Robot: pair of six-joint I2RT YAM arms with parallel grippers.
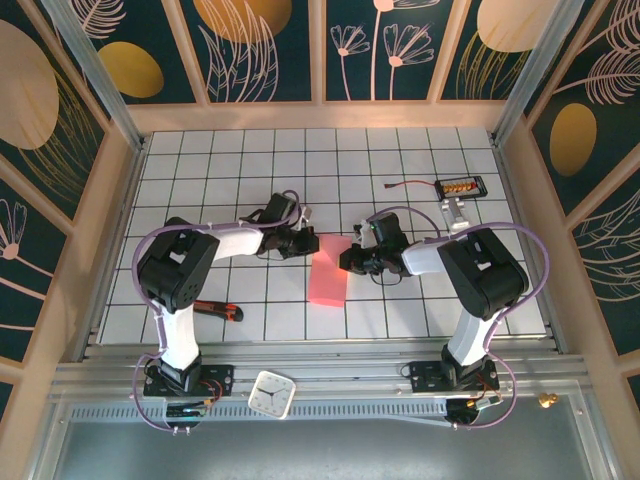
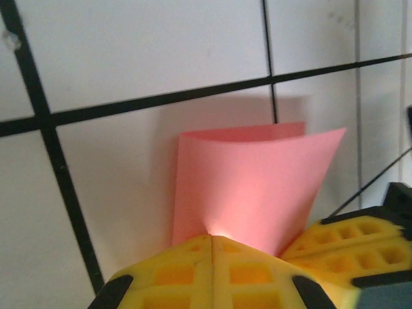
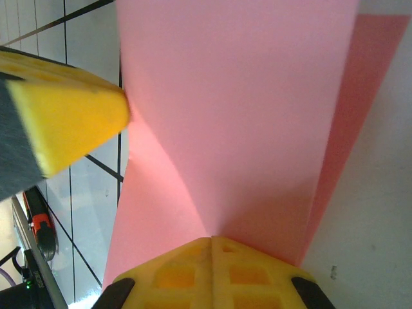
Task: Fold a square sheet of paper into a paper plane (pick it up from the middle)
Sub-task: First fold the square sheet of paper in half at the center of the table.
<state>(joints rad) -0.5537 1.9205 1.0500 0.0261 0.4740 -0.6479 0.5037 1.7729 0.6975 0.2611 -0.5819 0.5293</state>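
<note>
The salmon-pink square sheet of paper is doubled over into a narrow strip that hangs between the two arms at mid-table. My left gripper is shut on its left edge; the paper fans out from the closed yellow fingers in the left wrist view. My right gripper is shut on the opposite edge, and the pink sheet spreads away from its closed fingers. The left gripper's yellow finger shows at the paper's far side. No folded plane shape is visible.
A red-handled black tool lies near the left arm's base. A small white square clock sits on the front rail. A black board with a wire rests at the back right. White gridded table stretches behind the arms.
</note>
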